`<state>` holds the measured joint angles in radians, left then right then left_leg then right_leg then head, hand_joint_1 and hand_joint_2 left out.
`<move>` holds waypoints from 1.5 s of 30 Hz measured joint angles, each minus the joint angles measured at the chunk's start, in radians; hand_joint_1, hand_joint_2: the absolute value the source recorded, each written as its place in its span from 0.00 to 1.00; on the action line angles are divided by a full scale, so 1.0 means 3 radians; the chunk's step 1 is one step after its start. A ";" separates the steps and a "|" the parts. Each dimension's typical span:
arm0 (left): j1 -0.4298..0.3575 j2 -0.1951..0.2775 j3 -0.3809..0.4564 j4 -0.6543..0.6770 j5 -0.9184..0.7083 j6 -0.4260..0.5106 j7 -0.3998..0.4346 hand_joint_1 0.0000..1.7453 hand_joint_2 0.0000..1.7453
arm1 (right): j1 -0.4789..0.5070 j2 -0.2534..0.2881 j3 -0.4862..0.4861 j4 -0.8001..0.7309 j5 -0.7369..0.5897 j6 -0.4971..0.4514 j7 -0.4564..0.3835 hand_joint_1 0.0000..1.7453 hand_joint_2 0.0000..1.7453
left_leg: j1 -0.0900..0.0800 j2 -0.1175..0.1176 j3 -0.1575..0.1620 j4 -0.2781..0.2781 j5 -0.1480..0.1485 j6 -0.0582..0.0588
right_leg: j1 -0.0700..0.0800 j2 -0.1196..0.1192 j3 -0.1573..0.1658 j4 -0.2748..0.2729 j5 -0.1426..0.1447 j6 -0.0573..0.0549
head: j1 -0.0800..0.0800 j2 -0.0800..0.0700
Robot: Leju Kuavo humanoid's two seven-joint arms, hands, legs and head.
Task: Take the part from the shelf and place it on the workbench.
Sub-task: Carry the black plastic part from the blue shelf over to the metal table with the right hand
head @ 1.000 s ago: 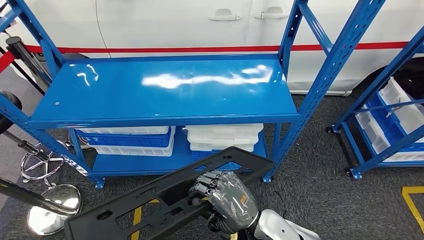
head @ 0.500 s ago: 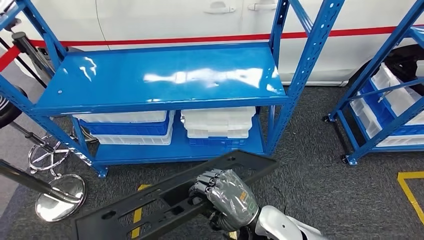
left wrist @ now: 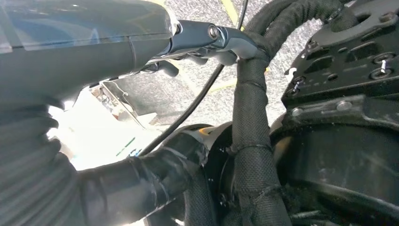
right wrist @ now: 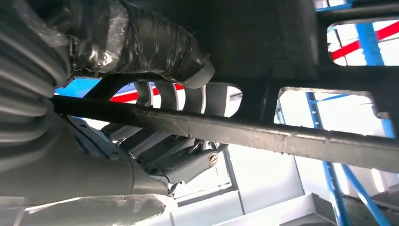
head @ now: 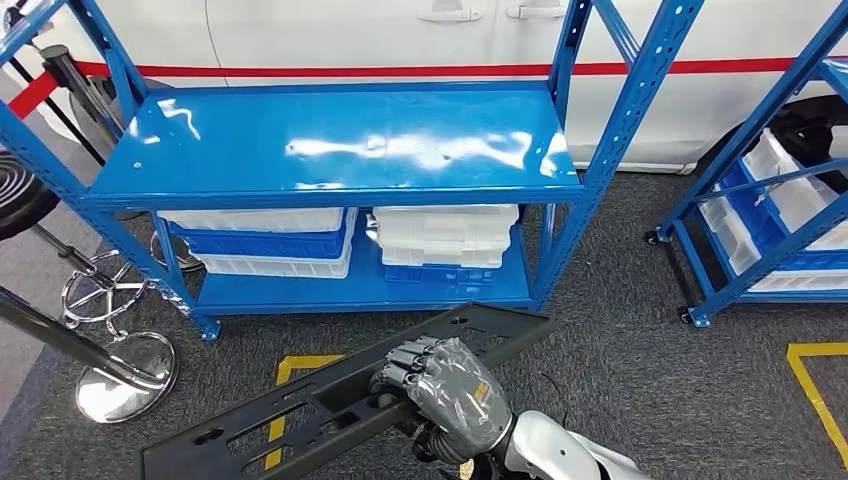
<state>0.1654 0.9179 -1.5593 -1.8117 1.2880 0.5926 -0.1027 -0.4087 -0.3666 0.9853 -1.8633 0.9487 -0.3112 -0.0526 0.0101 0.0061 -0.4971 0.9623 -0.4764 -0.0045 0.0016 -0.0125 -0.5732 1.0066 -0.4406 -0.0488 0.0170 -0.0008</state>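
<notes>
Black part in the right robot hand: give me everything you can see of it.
The black part is a long, flat, matte panel, plastic by its look, pierced by several elongated cutouts and small holes, with a raised rim along its edges. It lies tilted, one end low near the head view's bottom edge, the other rising toward the blue shelf unit. It is off the shelf, in the air above grey carpet with yellow floor tape. The right robot hand grips it near mid-length, fingers hooked through a cutout around a bar.

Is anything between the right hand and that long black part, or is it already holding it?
Nothing stands between them: the right hand already grips the black part near its middle, fingers wrapped through one of its openings. The part hangs above the floor in front of the blue shelf. I can't pick out a workbench.
</notes>
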 joint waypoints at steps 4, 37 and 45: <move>-0.0002 0.0000 -0.0002 0.0006 -0.0003 -0.0010 0.0001 0.00 1.00 | -0.0006 0.0000 0.0000 0.0002 -0.0007 0.0010 0.0010 1.00 1.00 | -0.0015 0.0000 -0.0029 0.0014 0.0019 0.0018 | -0.0009 0.0001 -0.0013 -0.0015 0.0039 -0.0002 | 0.0003 -0.0001; -0.0025 0.0002 -0.0025 0.0040 -0.0047 -0.0056 0.0030 0.00 1.00 | -0.0072 0.0021 0.0002 0.0005 -0.0083 0.0152 0.0055 1.00 1.00 | 0.0021 0.0020 -0.0350 0.0163 0.0187 0.0095 | -0.0093 0.0032 -0.0019 0.0387 -0.0291 0.0235 | 0.0003 0.0000; -0.0056 -0.0048 -0.0024 0.0133 -0.0206 0.0001 0.0133 0.00 1.00 | -0.0113 0.0049 0.0003 0.0001 -0.0157 0.0236 0.0071 1.00 1.00 | 0.0043 0.0002 -0.0533 0.0481 -0.0047 -0.0077 | -0.0069 0.0039 -0.0059 0.0157 -0.0084 0.0035 | 0.0001 0.0000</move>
<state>0.1484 0.9034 -1.5665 -1.7718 1.2261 0.5930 -0.0628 -0.4426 -0.3520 0.9861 -1.8631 0.9015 -0.2403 -0.0312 0.0230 0.0067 -0.6571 1.1064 -0.4905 -0.0276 -0.0192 -0.0008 -0.5910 1.0538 -0.4658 -0.0384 0.0174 -0.0009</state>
